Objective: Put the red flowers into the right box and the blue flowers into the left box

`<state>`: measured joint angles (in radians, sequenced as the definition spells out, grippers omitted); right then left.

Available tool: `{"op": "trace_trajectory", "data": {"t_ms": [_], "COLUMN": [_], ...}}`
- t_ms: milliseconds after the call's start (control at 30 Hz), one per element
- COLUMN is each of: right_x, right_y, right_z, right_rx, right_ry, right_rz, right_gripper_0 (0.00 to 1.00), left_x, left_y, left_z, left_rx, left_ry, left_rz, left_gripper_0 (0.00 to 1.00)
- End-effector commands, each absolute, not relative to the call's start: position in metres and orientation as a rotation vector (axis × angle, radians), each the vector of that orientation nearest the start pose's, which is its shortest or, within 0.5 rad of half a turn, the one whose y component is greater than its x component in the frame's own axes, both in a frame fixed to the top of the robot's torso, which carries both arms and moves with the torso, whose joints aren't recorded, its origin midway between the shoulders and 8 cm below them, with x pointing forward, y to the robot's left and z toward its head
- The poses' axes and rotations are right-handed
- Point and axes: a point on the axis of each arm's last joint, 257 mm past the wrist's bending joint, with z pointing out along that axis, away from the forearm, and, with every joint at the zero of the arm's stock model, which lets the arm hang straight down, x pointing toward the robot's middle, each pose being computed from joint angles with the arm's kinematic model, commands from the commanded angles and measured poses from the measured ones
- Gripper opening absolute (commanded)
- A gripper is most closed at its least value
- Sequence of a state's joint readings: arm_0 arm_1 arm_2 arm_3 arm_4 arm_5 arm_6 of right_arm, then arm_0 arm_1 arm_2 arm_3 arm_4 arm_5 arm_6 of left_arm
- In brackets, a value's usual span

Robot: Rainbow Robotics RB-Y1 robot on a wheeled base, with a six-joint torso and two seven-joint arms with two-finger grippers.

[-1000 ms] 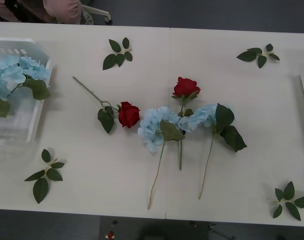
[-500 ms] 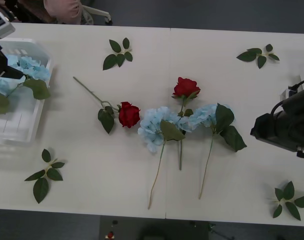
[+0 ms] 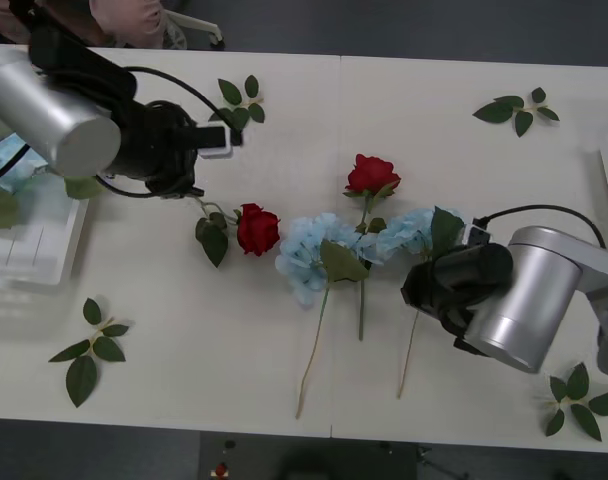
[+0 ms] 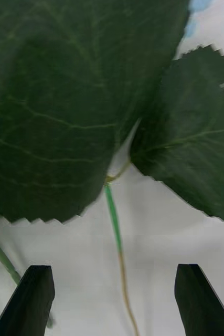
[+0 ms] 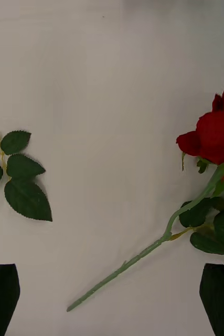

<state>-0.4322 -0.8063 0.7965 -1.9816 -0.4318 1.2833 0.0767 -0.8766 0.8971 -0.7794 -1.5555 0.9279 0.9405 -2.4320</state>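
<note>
No legible text, labels, brand marks, numbers or signs in any view. Table surface, flowers, leaves and arm housings carry no readable print.

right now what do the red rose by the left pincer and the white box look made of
Red rose: likely fabric petals, matte, on a smooth plastic-looking green stem. Left box: white plastic by its look, slightly glossy, with a ribbed floor. Left pincer hovers open above the stem.
</note>
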Motion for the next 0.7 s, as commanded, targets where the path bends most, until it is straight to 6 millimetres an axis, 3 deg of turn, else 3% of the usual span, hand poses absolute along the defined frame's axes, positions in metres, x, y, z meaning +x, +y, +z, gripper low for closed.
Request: {"op": "trace_trajectory", "data": {"t_ms": [33, 200, 467, 533, 633, 700], "right_x": [0.447, 0.456, 0.467, 0.470, 0.474, 0.477], "right_y": [-0.162, -0.156, -0.169, -0.172, -0.177, -0.178], "right_z": [-0.314, -0.324, -0.344, -0.351, -0.361, -0.364], "right_rx": [0.545, 0.506, 0.500, 0.484, 0.481, 0.484], "right_ry": [2.503, 2.495, 2.504, 2.500, 2.501, 2.498], "right_rz": [0.269, 0.253, 0.160, 0.136, 0.118, 0.121], "right_gripper_0": [0.68, 0.68, 0.67, 0.54, 0.16, 0.00], "left_x": [0.609, 0.618, 0.624, 0.625, 0.625, 0.624], "left_y": [0.181, 0.189, 0.197, 0.196, 0.191, 0.185], "left_z": [-0.160, -0.186, -0.223, -0.227, -0.233, -0.239], "left_rx": [1.949, 2.034, 2.114, 2.114, 2.120, 2.129], "left_ry": [1.383, 1.320, 1.332, 1.342, 1.347, 1.345], "left_rz": [0.740, 0.825, 0.877, 0.873, 0.864, 0.855], "left_gripper_0": [1.00, 1.00, 1.00, 1.00, 1.00, 1.00]}}
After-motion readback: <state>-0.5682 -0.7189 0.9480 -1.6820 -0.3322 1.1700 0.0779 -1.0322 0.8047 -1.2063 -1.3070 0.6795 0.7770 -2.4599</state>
